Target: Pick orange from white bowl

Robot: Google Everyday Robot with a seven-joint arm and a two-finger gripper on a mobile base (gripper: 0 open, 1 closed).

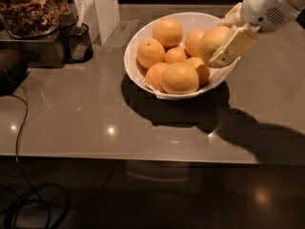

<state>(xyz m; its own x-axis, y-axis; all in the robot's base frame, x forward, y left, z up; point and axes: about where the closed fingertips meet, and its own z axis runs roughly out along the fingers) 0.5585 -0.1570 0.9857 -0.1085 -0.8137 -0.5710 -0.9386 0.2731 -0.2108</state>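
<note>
Pale-yellow orange [212, 41] clamped in gripper [225, 44] jaws above white bowl [143, 76] rim | risk: round skin slips from narrow grip, fruit drops, knocking smaller oranges [180, 78] out.

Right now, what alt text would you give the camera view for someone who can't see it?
A robot's two-finger gripper clasps a large, pale yellowish orange at the right rim of a wide, glossy white bowl full of smaller, deeper-orange fruits. The bowl sits on a grey countertop.
</note>
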